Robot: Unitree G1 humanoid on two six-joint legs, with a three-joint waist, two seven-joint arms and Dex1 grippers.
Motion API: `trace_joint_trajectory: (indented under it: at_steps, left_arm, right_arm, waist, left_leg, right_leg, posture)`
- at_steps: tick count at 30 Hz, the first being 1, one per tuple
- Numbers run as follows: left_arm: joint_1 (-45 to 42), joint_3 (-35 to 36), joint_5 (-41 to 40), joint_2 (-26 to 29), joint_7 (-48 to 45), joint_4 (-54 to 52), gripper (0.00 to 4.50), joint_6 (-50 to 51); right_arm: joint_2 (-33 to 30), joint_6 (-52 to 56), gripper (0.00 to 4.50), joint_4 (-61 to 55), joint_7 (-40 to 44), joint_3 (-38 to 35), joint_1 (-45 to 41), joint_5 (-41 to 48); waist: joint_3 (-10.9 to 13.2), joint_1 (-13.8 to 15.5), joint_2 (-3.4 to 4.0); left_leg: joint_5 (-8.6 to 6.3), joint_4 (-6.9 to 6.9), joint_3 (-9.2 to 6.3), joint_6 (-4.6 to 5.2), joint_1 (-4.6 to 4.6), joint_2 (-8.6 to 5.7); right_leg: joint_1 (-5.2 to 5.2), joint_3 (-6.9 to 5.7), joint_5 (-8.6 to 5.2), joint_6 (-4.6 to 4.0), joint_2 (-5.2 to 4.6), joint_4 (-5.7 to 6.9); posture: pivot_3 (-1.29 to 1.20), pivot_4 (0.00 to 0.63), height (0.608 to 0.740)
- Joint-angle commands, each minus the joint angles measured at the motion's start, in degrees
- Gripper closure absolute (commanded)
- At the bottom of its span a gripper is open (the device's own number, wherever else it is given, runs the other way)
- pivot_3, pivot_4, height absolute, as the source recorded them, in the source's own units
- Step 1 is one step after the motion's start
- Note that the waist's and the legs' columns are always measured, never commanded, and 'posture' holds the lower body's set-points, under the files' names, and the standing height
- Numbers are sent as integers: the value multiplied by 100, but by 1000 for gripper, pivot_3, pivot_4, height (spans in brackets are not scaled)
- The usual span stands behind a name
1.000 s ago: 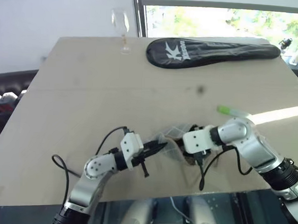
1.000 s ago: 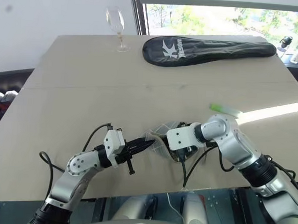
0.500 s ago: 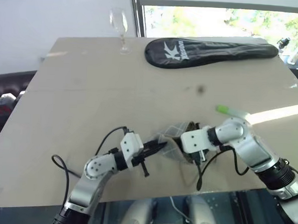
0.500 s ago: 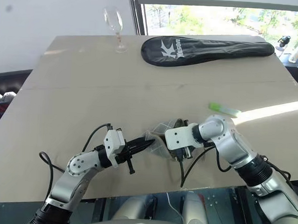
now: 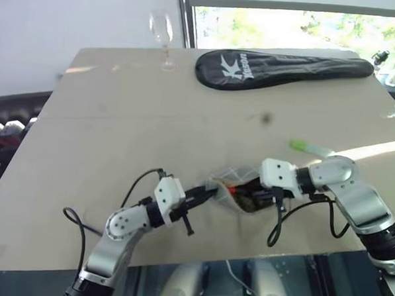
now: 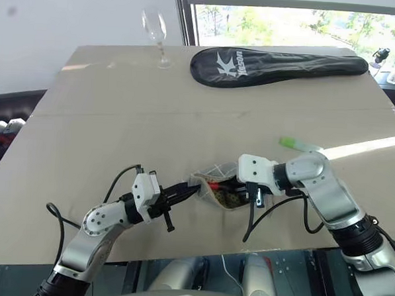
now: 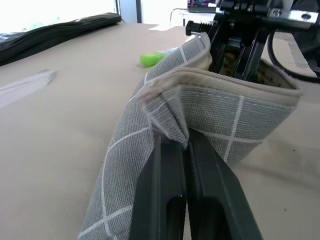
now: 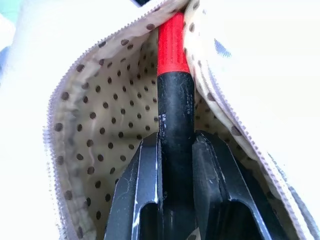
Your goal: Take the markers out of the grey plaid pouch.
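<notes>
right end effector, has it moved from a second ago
Yes. The right end effector, shut on the red-capped marker, has drawn back to the right, nearer the green-capped marker lying on the table.

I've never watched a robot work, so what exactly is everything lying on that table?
Grey plaid pouch: one, grey with dotted tan lining, near table edge, mouth open.
Red-capped marker: one, dark body, inside pouch.
Green-capped marker: one, pale body, lying on table beyond right arm.
Racket cover: one, black, far side.
Wine glass: one, clear, far left corner.
Table: one, beige.
Left gripper: pinching pouch's fabric.
Right gripper: gripping red-capped marker.
</notes>
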Motion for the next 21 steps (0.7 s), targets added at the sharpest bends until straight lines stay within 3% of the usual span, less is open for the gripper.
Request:
trace_joint_trajectory:
  at_steps: [1, 10, 17, 21]
  left_arm:
    - [66, 35, 38, 81, -1, -94, 4500, 54]
    - [43, 23, 81, 55, 66, -89, 4500, 63]
    - [39, 134, 136, 65, 162, -66, 4500, -27]
    - [-79, 390, 209, 149, 320, -111, 4500, -111]
  right_arm:
    - [-145, -4, 4195, -495, 7, -328, -13, 362]
    - [-199, 484, 4195, -1244, 45, -549, -92, 1526]
    - [438, 1052, 4195, -1061, -1033, -1297, -554, 2289]
    - [-102, 1291, 4195, -808, -1393, -1517, -480, 1938]
  waist:
    - [0, 0, 0]
    - [2, 1, -1]
    - [2, 1, -1]
    - [4, 32, -4]
  left_leg:
    - [0, 0, 0, 0, 0, 0]
    - [0, 0, -1, 1, -2, 0]
    - [0, -1, -1, 1, -1, 1]
    - [0, 0, -8, 1, -4, -5]
  right_leg:
    - [0, 0, 0, 0, 0, 0]
    - [1, -2, 0, 0, -2, -3]
    - [0, -1, 0, 0, 0, -1]
    - [0, -11, 0, 0, -8, -8]
  posture:
    - [0, 150, 740]
    - [0, 150, 740]
    - [0, 150, 740]
    - [0, 150, 740]
